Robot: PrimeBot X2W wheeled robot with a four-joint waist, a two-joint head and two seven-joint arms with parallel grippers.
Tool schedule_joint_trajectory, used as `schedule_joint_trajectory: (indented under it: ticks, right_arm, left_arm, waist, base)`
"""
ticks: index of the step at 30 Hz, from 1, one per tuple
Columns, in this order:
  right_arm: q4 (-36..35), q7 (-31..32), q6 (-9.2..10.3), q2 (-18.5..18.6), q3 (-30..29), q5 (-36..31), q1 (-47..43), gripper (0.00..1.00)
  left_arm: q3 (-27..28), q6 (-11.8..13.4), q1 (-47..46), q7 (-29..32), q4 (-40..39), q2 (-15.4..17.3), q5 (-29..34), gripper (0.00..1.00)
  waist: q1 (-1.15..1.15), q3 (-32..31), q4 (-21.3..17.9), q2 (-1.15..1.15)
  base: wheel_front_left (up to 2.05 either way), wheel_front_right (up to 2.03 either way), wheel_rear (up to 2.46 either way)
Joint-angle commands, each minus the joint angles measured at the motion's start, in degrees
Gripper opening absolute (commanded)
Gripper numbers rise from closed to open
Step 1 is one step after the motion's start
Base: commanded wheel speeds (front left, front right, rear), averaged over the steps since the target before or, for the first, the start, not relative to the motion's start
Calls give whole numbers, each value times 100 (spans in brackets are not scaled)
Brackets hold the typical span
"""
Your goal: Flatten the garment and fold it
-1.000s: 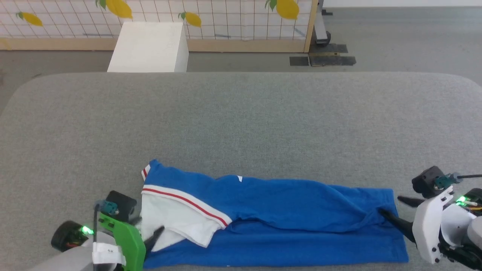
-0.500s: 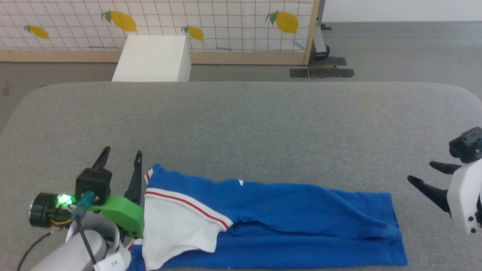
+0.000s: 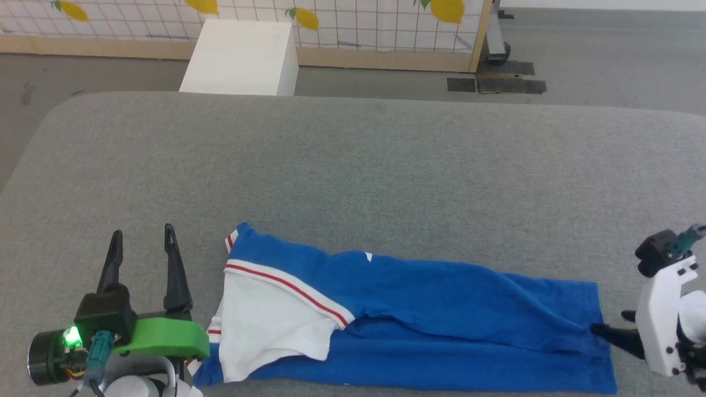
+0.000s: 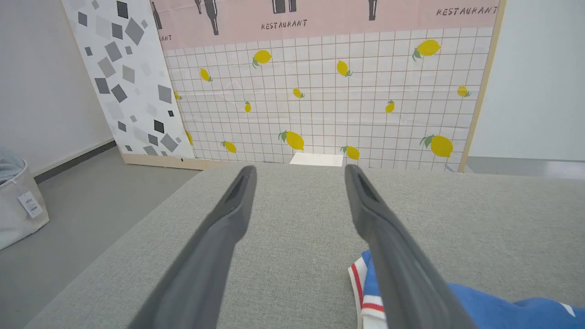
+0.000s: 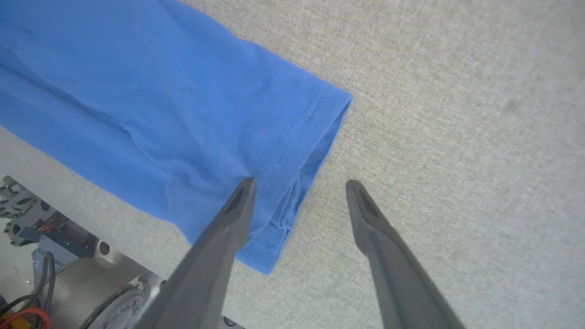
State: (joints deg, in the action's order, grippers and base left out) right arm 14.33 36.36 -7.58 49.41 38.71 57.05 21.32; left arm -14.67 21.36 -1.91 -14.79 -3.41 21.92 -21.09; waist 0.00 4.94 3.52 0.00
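Two claws and one garment are recorded on a grey tabletop (image 3: 353,165).

- Garment (image 3: 419,309): royal blue, laid in a long narrow band along the tabletop's near edge. A white sleeve (image 3: 265,325) edged with a red stripe is folded over its left end, and the stitched hem lies at its right end.
- Left claw (image 3: 142,229): fingers spread apart, nothing held, set over bare tabletop just beside the garment's left end.
- Right claw (image 5: 299,183): fingers spread apart, nothing gripped. The hem's near corner is straddled, with one finger over the blue cloth and the other over bare tabletop. Contact with the cloth cannot be told.
- Beyond the tabletop: a white box (image 3: 240,58) on the floor, backed by a lemon-print panel (image 3: 353,22).
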Motion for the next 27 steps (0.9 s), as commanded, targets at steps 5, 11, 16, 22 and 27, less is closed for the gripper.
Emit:
schedule_joint_trajectory:
  ticks: [5,11,16,22,27]
  right_arm:
    - [570,41,9,-491,-76,158,-205,100]
    - [844,-25,9,-792,147,33,-313,100]
    - [949,-148,9,-891,186,65,-283,9]
    - [815,-330,9,-749,224,32,-131,0]
    - [461,-649,9,-535,185,-6,-107,0]
  left_arm:
    - [625,-451,348,-20,-73,-648,592,100]
    - [1009,-917,462,-20,-20,-1151,1112,100]
    - [1293,-1190,441,-20,21,-1416,1396,100]
    - [1540,-1424,464,-20,66,-1558,1618,100]
    - [1681,-1557,490,-20,91,-1611,1754,100]
  waist:
    - [0,164,161,0]
    - [0,214,220,0]
    - [0,233,190,0]
    - [0,160,87,0]
    - [0,44,23,0]
  base:
    - [0,0,0]
    - [0,0,0]
    - [0,0,0]
    - [0,0,0]
    - [0,0,0]
